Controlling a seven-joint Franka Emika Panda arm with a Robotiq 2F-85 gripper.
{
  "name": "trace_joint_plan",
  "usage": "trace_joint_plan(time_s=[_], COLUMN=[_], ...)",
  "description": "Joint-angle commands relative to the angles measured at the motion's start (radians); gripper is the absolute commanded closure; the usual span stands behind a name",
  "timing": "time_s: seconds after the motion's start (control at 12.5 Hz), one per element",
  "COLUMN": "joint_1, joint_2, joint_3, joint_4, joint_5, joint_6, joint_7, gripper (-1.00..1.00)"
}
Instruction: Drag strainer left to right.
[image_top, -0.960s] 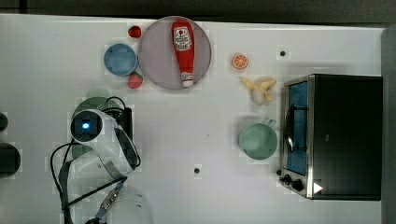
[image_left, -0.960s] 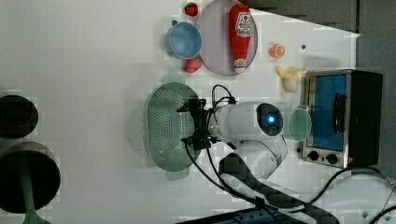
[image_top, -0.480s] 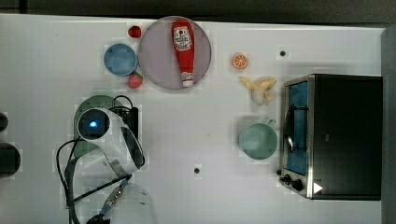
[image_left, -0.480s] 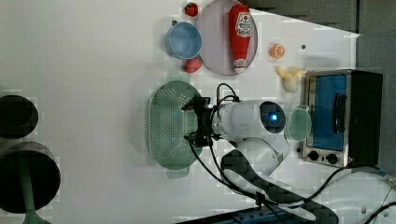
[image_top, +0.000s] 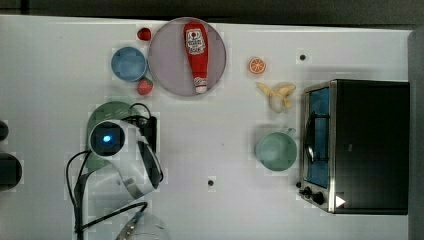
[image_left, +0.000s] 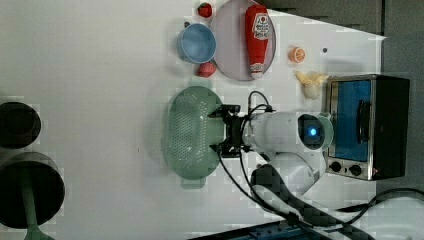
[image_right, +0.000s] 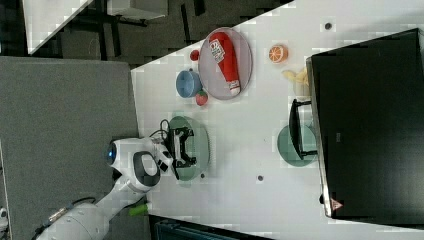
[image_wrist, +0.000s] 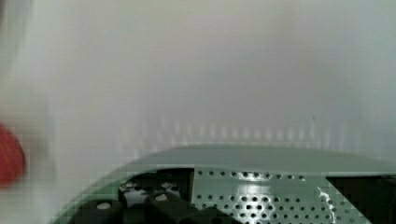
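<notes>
On the white table (image_left: 100, 75), the strainer (image_left: 187, 132) sits under the gripper (image_left: 220, 131), whose fingers are spread wide and hold nothing. It looks like light, stiff, slippery plastic. Its smooth rim is probably the best place to hook and pull.

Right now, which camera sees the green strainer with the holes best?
The left view: the strainer lies almost whole there, holes and rim clear, with the open gripper at its edge. In the top view the arm covers most of it, the right view shows it partly covered, and the wrist view shows a close-up slice.
</notes>
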Motion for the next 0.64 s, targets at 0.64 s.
trace_joint_plan(time_s=[0.64], joint_1=[-0.142], joint_2=[-0.014], joint_3=[-0.162], joint_4=[-0.05], joint_5=[-0.014], joint_6=[0.001], joint_7=[-0.311], gripper=[-1.0])
